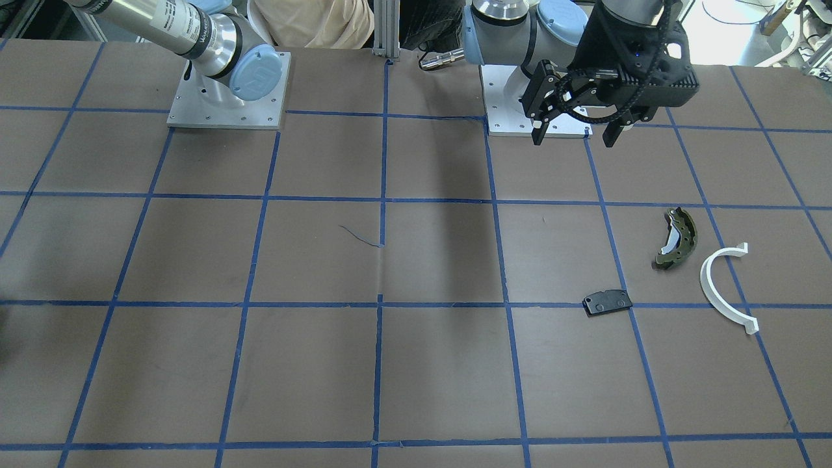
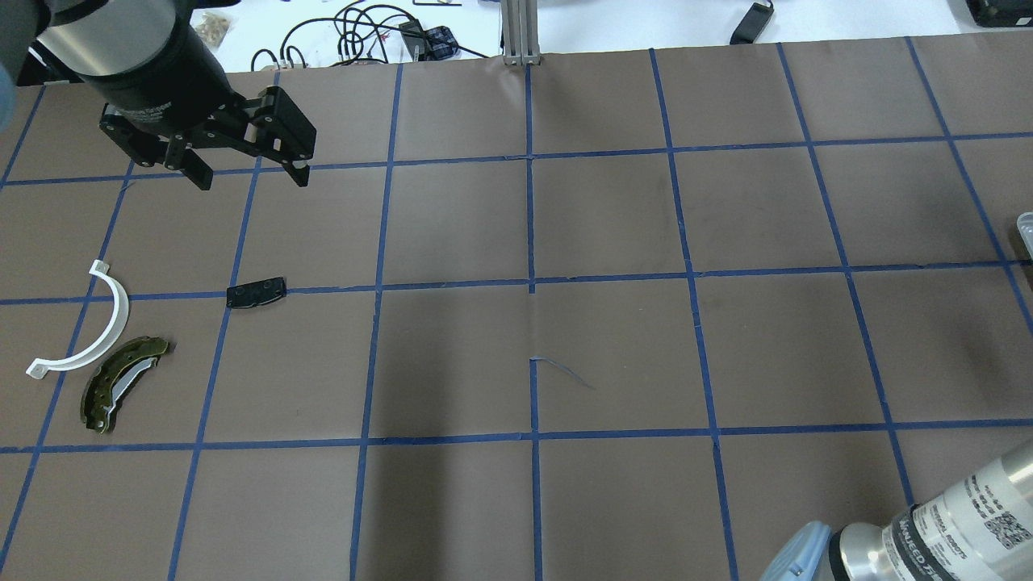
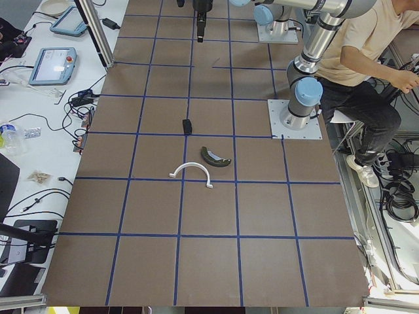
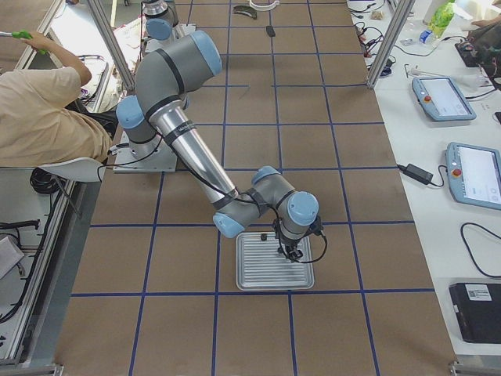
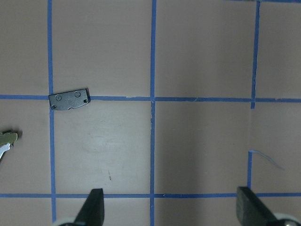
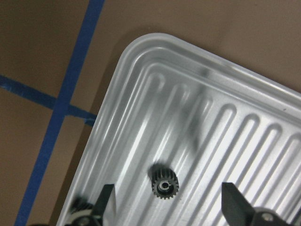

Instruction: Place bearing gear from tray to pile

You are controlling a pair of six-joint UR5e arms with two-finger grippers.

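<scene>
Well, there is plenty of open room here. The brown counter (image 2: 565, 323), taped into blue squares, lies bare across its whole middle, and the two groups of things sit at opposite ends. The tray (image 4: 262, 270) is out at the robot's right end, and only a sliver of it shows at the edge of the overhead view. It has a raised rim, a rounded corner and a ribbed floor.

The gear (image 6: 163, 185) lies flat on the tray floor near that corner, a little way in from the rim. The right end effector (image 4: 288, 254) is down at the tray with the gear between its two fingers (image 6: 107, 200). The fingers are spread wide, with a clear gap on both sides of the gear, and they neither touch nor hold it. I cannot tell whether the tips meet the tray floor. Something dark sits at the rim beside one finger, but I cannot make it out.

The pile is well apart from all this, at the left end. It is made up of the plate (image 2: 256, 292) lying on a tape line, the shoe (image 2: 121, 383), and the half-ring (image 2: 97, 331) just beside the shoe. The left end effector (image 2: 251, 179) hangs high above the counter near the plate, fingers wide apart and empty.

A person sits behind the arm bases.
</scene>
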